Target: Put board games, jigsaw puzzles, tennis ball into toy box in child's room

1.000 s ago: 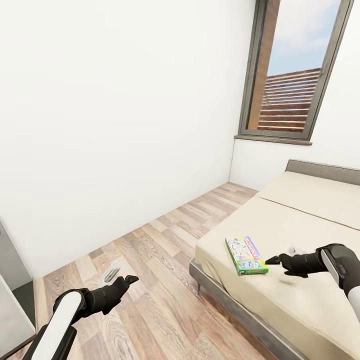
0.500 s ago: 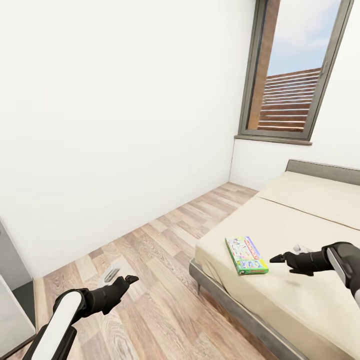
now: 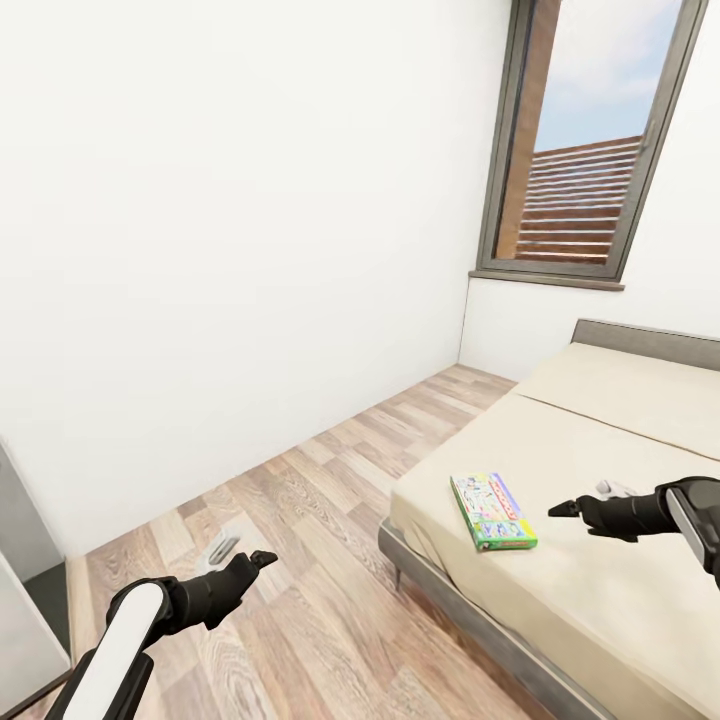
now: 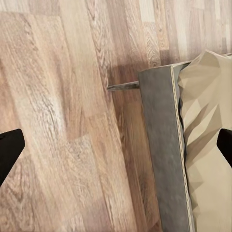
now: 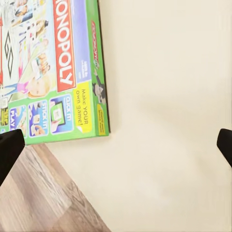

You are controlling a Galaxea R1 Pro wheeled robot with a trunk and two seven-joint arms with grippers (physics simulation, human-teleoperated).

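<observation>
While the toy box and table sit somewhere off-view, the step in hand looks like fetching a board game (image 3: 492,511) from the bed (image 3: 600,590). That green-edged Monopoly box lies flat near the bed's near-left corner, close to the mattress edge. The right gripper (image 3: 560,509) hovers above the bedding just right of the game, apart from it, its fingers spread wide and holding nothing. The left gripper (image 3: 262,558) hangs low over the wood floor (image 3: 300,520), left of the bed, likewise spread and empty. Next, I judge, the right gripper must shift left and drop toward the box's near edge, since a thin flat box offers little to pinch.
</observation>
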